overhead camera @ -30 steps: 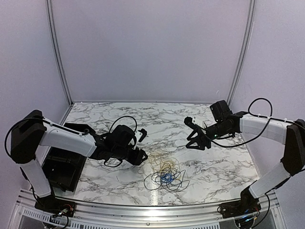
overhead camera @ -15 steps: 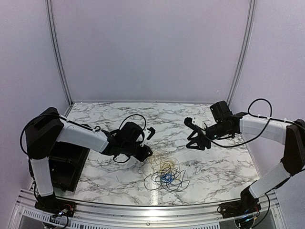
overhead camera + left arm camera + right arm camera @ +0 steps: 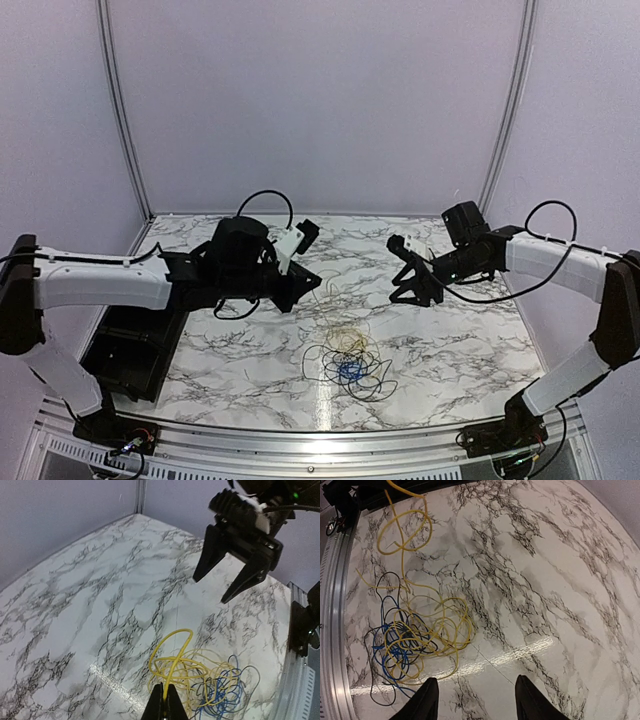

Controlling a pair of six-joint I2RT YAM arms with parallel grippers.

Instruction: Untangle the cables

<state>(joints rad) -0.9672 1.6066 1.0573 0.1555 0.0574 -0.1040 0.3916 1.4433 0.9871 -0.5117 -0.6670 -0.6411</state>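
Observation:
The cables [image 3: 350, 362] lie in a loose tangle on the marble table, near the front centre. The left wrist view shows my left gripper [image 3: 164, 692] shut on a yellow cable [image 3: 172, 672], which rises from the heap in a loop. Blue cable [image 3: 220, 700] and black loops lie mixed with the yellow coils. My left gripper [image 3: 308, 287] hangs above and left of the pile. My right gripper [image 3: 410, 298] hovers open behind and right of it, holding nothing. From the right wrist, the open fingers [image 3: 432, 690] frame bare marble, with the yellow loop [image 3: 402, 537], blue cable [image 3: 387, 647] and black cable [image 3: 372, 680] to the left.
A black tray [image 3: 125, 350] sits at the table's left edge under the left arm. A metal rail [image 3: 300, 440] runs along the front edge. White walls with corner posts close off the back and sides.
My left gripper closed on the yellow cable at the pile's left edge and lifted it up and away from the heap. The right gripper stayed almost still, open.

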